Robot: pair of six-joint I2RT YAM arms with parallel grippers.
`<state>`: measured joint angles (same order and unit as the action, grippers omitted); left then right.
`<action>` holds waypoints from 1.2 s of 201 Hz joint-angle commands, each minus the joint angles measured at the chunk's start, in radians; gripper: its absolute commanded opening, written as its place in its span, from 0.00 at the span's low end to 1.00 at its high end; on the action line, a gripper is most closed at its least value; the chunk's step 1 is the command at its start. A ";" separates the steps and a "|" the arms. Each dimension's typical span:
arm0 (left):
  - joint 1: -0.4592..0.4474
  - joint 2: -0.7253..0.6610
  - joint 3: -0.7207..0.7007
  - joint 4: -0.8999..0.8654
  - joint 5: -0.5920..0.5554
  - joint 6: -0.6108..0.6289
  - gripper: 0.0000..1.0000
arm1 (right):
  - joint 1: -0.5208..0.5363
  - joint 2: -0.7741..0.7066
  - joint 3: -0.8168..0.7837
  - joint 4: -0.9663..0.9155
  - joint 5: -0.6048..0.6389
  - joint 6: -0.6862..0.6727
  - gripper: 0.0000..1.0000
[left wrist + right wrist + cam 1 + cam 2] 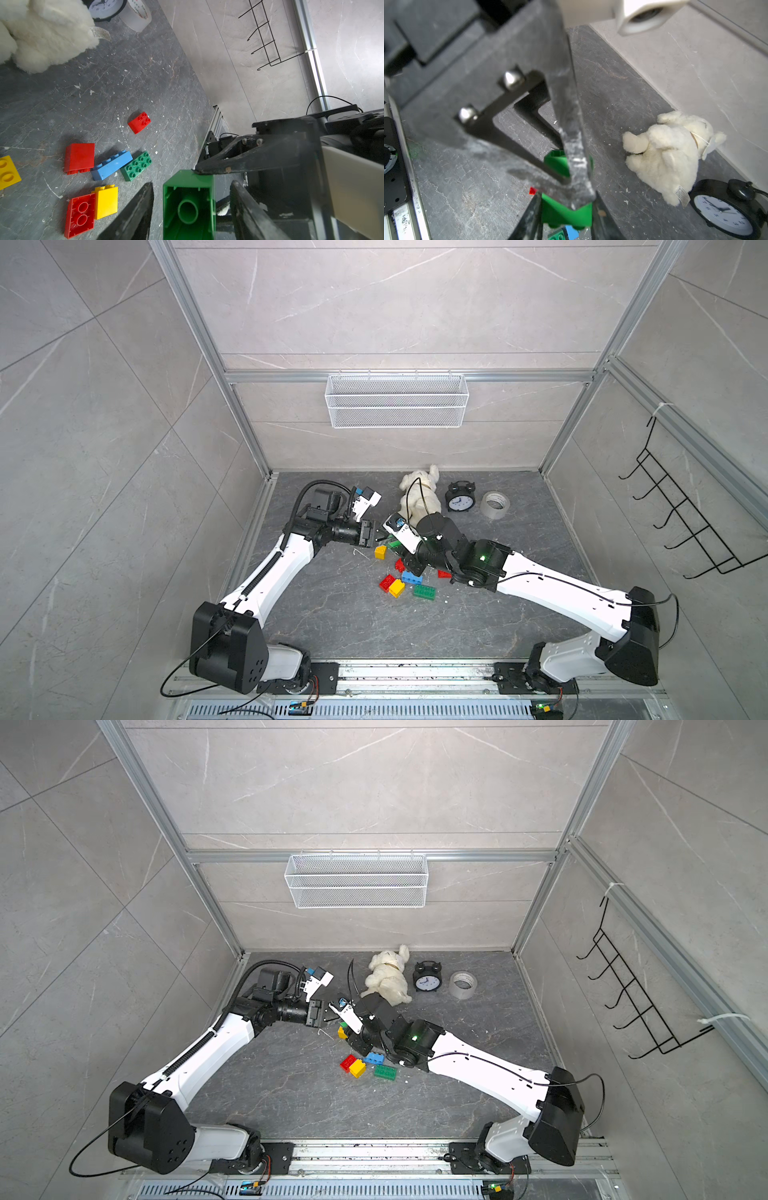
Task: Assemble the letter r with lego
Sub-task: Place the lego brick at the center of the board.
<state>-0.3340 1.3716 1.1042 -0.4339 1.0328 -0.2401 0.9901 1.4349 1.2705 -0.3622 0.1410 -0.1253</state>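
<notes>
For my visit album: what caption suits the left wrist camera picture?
Open left hand straddles the green brick, loose lego bricks scattered on the table.

Left arm and right arm: white link shells, black joint housings, black base plates. Big black housing near left base, round holes in face. Black corrugated conduit along left links; thin black cable clipped along right. Green LED lit on right wrist joint. White left wrist camera, blue connector. Left gripper: black fingers, tapered, white scuffs; two silver screw heads at finger base.
</notes>
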 commanded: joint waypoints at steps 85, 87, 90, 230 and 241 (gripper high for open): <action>-0.025 0.050 0.058 -0.030 0.032 0.039 0.25 | 0.005 -0.013 -0.026 0.050 0.052 -0.027 0.32; -0.027 0.051 0.058 -0.029 0.033 0.037 0.25 | 0.005 -0.013 -0.028 0.050 0.053 -0.025 0.32; -0.029 0.053 0.059 -0.027 0.035 0.037 0.25 | 0.005 -0.014 -0.028 0.050 0.056 -0.023 0.33; -0.043 -0.033 -0.066 0.546 -0.071 -0.258 0.18 | -0.321 -0.119 -0.222 0.528 -0.777 0.566 0.71; -0.043 -0.042 -0.079 0.593 -0.058 -0.280 0.18 | -0.324 -0.106 -0.217 0.524 -0.779 0.563 0.71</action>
<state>-0.3714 1.3876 1.0340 -0.0189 0.9592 -0.4465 0.6720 1.3029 1.0561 0.0498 -0.4808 0.3355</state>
